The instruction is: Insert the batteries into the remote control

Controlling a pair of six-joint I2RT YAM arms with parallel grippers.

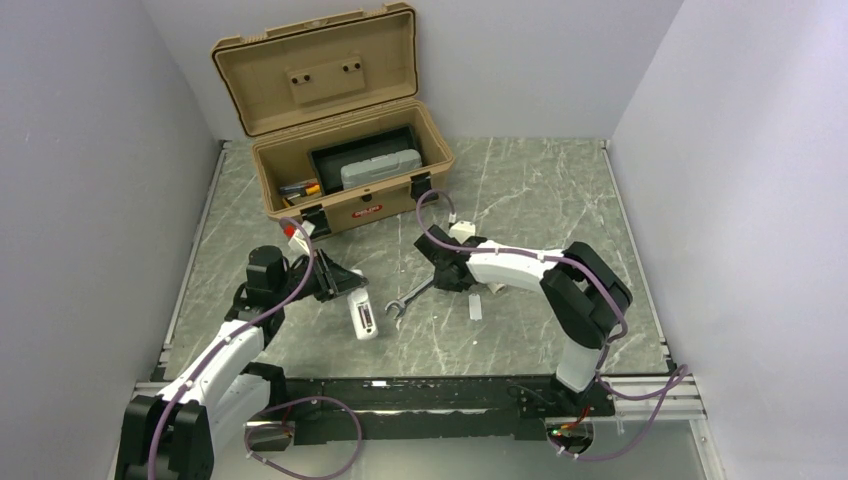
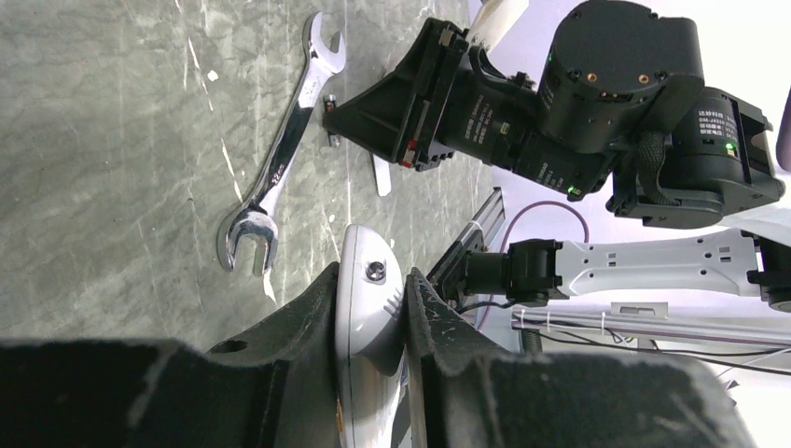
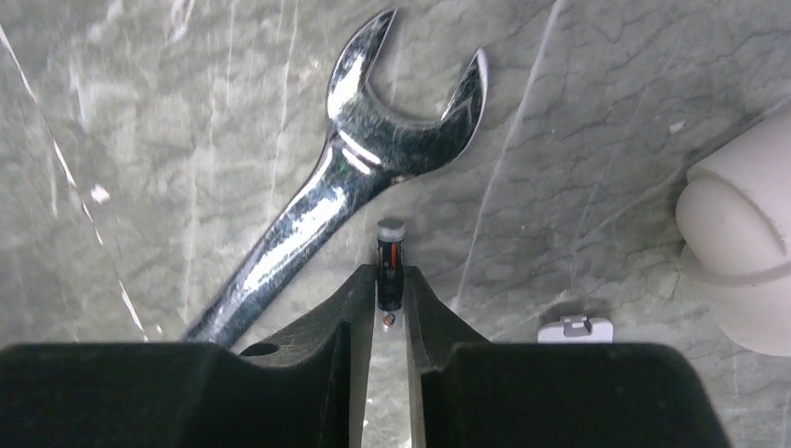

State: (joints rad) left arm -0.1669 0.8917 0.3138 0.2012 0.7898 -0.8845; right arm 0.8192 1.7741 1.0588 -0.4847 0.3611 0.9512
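The white remote control (image 2: 368, 299) is clamped edge-on between the pads of my left gripper (image 2: 370, 275), which is shut on it. From above, the remote control (image 1: 364, 318) sticks out below the left gripper (image 1: 345, 292) at the table's left-centre. A small black and orange battery (image 3: 390, 259) lies right beside the wrench. My right gripper (image 3: 389, 280) has its fingertips part open over the battery, low over the table. In the top view the right gripper (image 1: 434, 275) is over the wrench's far end, a short way right of the remote.
A silver open-ended wrench (image 1: 410, 297) lies between the two grippers. A small white plastic piece (image 1: 476, 307) rests right of it. An open tan toolbox (image 1: 345, 160) holding a grey case and other items stands at the back.
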